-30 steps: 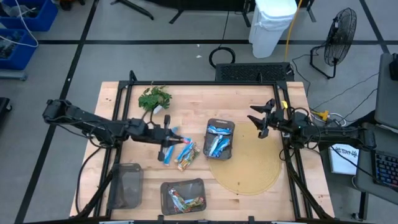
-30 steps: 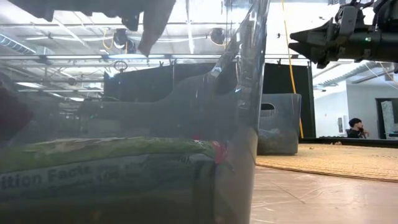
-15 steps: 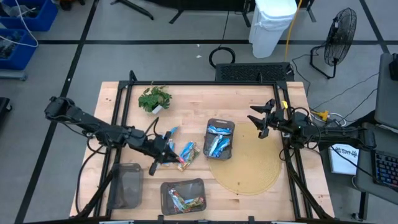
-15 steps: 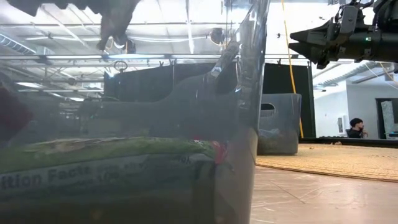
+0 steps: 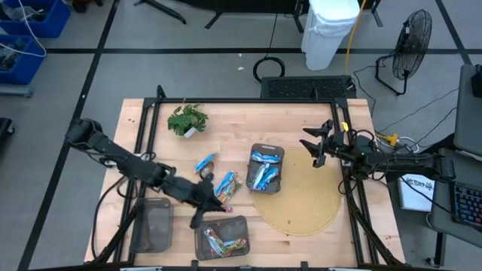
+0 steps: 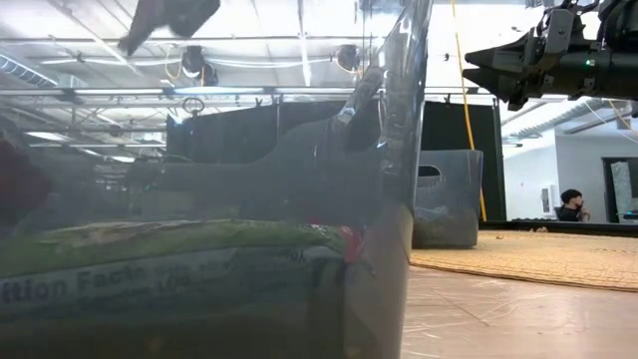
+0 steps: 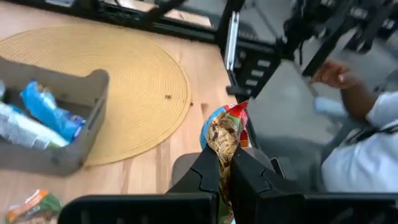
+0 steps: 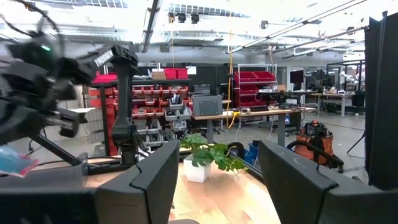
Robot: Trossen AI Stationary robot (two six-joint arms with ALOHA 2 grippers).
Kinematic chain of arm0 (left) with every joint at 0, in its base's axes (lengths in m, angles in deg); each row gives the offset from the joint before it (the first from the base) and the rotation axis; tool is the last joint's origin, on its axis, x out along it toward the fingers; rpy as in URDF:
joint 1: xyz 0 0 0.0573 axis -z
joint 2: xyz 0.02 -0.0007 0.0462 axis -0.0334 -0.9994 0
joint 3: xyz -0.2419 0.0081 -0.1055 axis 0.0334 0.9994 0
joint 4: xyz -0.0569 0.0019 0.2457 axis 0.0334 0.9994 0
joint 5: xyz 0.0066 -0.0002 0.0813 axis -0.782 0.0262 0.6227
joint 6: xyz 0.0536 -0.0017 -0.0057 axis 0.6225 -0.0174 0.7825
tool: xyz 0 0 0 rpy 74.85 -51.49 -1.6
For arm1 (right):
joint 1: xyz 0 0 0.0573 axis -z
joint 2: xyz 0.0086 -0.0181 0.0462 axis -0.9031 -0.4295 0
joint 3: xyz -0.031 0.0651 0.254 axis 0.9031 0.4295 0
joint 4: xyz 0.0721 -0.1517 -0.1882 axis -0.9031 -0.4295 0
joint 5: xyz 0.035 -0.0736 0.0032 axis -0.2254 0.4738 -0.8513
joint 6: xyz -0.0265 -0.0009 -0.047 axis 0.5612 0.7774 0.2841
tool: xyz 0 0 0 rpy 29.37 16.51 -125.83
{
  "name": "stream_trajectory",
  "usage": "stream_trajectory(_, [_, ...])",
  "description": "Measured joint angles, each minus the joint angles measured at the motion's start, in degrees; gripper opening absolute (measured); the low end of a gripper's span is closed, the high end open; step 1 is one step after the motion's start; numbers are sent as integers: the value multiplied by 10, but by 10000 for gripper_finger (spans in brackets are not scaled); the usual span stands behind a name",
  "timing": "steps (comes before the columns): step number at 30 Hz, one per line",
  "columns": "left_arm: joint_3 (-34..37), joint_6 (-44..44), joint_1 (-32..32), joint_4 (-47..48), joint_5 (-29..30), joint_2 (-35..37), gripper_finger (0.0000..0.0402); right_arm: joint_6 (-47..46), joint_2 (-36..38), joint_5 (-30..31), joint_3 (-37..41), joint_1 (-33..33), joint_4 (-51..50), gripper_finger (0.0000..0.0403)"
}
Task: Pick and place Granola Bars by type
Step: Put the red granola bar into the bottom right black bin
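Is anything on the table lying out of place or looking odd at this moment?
Yes: a few granola bars lie loose on the wood between the trays, one blue bar apart from them. The left gripper pinches a brown-and-red bar. Nothing looks spilled or damaged.

In the low view a translucent tray wall (image 6: 389,150) fills most of the frame right against the lens, so the table behind it is smeared; the bar inside (image 6: 169,249) shows only part of its printed lettering, cut by the left edge. In the high view the left claw (image 5: 202,212) hides the bar it carries. In the left wrist view that bar (image 7: 225,134) is half buried between the fingers, and a person's hand (image 7: 336,73) and sleeve are blurred and cut off at the right edge.
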Motion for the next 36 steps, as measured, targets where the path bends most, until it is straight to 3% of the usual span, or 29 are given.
stream_trajectory(6, [-132,35,13,143,8,-83,14,0,0,0,0,0,0,210])
stream_trajectory(10, [-177,-59,-21,188,-65,-119,14,0,0,0,0,0,0,210])
stream_trajectory(16, [-196,-183,-77,181,-173,-152,14,0,0,0,0,0,-1,210])
stream_trajectory(20, [-196,-277,-83,183,-203,-180,14,0,0,0,0,0,-2,210])
stream_trajectory(25, [-196,-351,-57,180,-197,-207,14,0,0,0,0,0,-3,210])
stream_trajectory(32, [-196,-371,-4,173,-103,-207,14,0,0,0,0,0,-4,210])
stream_trajectory(36, [-196,-393,17,176,-85,-207,14,0,0,0,0,0,-4,210])
